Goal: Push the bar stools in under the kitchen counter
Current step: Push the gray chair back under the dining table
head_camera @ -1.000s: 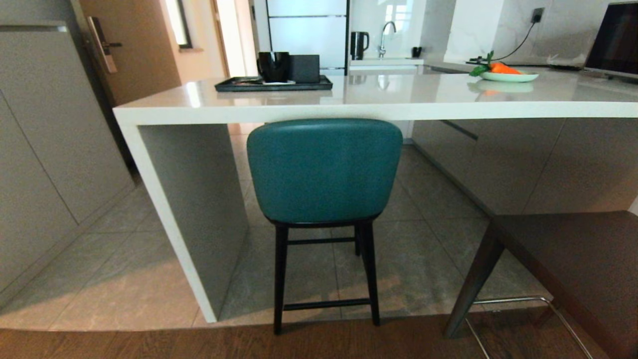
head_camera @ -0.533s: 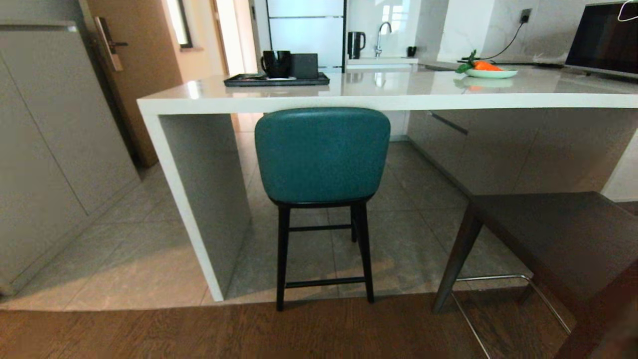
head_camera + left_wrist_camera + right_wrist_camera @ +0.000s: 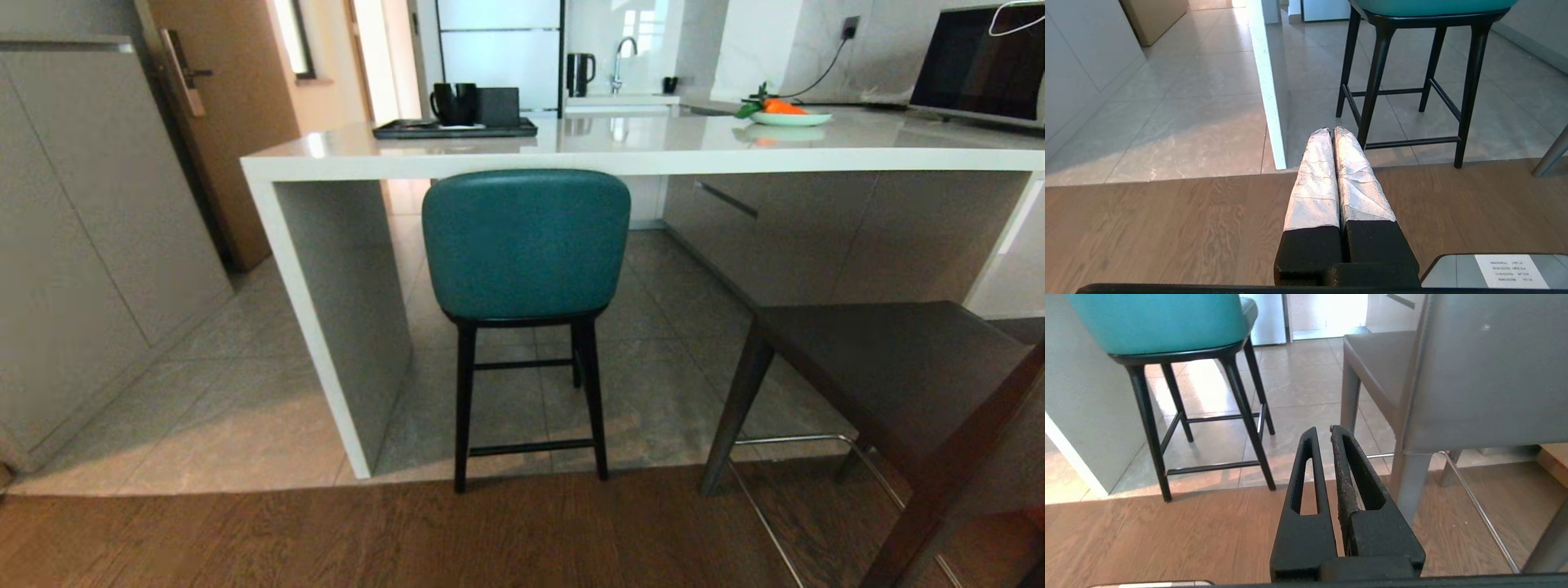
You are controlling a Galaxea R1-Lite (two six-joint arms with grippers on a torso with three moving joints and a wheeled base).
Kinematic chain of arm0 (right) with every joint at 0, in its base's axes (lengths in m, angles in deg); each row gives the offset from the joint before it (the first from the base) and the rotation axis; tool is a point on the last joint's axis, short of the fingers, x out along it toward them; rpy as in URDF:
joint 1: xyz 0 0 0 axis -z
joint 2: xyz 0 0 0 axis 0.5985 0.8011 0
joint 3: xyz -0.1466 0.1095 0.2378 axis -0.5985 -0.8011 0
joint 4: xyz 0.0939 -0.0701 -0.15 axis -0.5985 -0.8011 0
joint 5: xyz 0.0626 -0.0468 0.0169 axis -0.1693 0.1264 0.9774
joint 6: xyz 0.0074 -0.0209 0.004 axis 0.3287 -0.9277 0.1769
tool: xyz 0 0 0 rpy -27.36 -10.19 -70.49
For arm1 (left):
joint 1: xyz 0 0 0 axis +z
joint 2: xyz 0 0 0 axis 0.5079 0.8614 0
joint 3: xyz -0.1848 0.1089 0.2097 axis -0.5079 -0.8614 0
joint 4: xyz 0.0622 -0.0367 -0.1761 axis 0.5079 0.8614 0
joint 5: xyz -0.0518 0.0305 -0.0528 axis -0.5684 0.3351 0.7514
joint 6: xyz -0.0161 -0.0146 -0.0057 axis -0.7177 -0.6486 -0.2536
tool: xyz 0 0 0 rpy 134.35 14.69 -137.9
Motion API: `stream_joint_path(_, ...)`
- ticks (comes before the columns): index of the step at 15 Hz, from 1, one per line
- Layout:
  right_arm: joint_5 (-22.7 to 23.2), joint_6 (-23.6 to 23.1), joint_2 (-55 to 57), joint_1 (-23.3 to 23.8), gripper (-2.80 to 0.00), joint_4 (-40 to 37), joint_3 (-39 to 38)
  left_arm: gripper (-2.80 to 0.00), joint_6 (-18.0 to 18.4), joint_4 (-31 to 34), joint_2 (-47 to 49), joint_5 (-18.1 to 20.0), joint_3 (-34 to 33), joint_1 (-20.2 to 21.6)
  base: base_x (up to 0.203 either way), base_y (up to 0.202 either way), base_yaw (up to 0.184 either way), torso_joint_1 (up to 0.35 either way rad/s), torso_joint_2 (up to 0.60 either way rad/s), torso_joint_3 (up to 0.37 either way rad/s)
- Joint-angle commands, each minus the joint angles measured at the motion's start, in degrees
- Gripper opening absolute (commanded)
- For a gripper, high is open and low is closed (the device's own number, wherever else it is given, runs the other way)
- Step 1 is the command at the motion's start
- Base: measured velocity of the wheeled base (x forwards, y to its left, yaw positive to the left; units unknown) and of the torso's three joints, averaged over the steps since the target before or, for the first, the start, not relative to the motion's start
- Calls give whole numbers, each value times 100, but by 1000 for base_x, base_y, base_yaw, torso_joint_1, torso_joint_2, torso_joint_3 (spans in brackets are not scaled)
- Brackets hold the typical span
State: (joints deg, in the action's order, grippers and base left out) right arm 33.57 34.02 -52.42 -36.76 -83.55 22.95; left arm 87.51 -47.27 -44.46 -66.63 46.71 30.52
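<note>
The teal bar stool stands with its back right at the edge of the white kitchen counter, its seat under the slab next to the white side leg. The dark grey bar stool stands out from the counter at the right, near me, with its chrome footrest over the floor seam. Neither arm shows in the head view. My left gripper, with white-wrapped fingers, is shut and empty, low over the wood floor before the teal stool's legs. My right gripper is shut and empty, close to the grey stool's back.
A black tray with mugs, a plate with a carrot and a dark screen sit on the counter. Grey cabinets and a door line the left. Tile meets wood floor at the stools' feet.
The whole head view has drawn back from the counter: stool and counter look smaller and farther, and more of the grey stool and the wood floor shows. Nothing itself has moved.
</note>
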Motion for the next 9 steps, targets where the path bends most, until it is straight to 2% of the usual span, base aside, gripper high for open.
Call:
stream_joint_path(1,0,-1,9,0,-280,2,-167,-280,7,-2,10,2,0,0,0,0,0,0,0,0)
stream_joint_path(6,0,-1,9,0,-280,2,-167,-280,-19,7,10,-6,0,0,0,0,0,0,0,0)
stream_joint_path(9,0,-1,9,-4,-280,2,-167,-280,-328,-29,10,-77,0,-4,0,0,0,0,0,0)
